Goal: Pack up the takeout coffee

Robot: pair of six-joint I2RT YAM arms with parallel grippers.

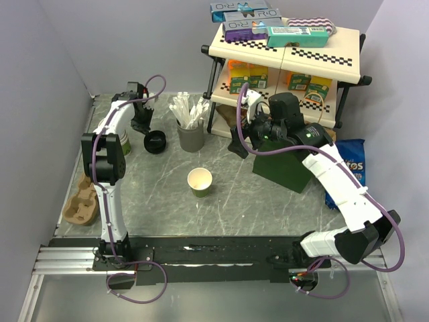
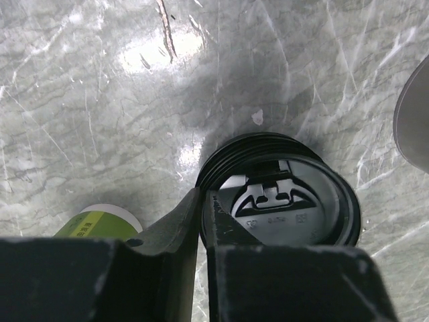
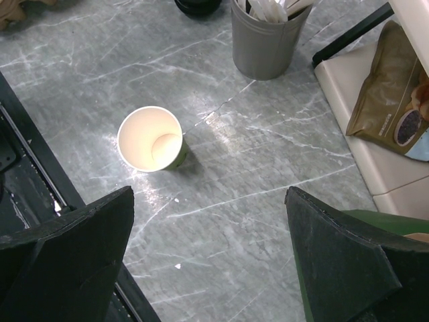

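Grey marble-patterned tabletop [image 1: 268, 201], glossy and veined in white, boxed in by plain pale walls. A stack of loose cup lids stands at 11 o'clock from the lidless cream paper cup [image 1: 200, 181] that sits near the table's middle. The top lid is round black plastic, ribbed at the rim with a moulded sip tab.

The left gripper [image 2: 202, 225] hangs over the lid's 9 o'clock edge. Its matte black fingers [image 2: 177, 231] are nearly together, with the rim at the slit between them. Whether they pinch it I cannot tell.

The right gripper [image 3: 208, 268] hovers at 1 o'clock from the cream cup, its blunt wedge-shaped jaws spread wide on nothing.

A grey cylindrical holder [image 1: 190, 136] of white cutlery stands at 12 o'clock from the cream cup, and a moulded brown pulp cup carrier [image 1: 80, 201] lies at the table's 8 o'clock edge.
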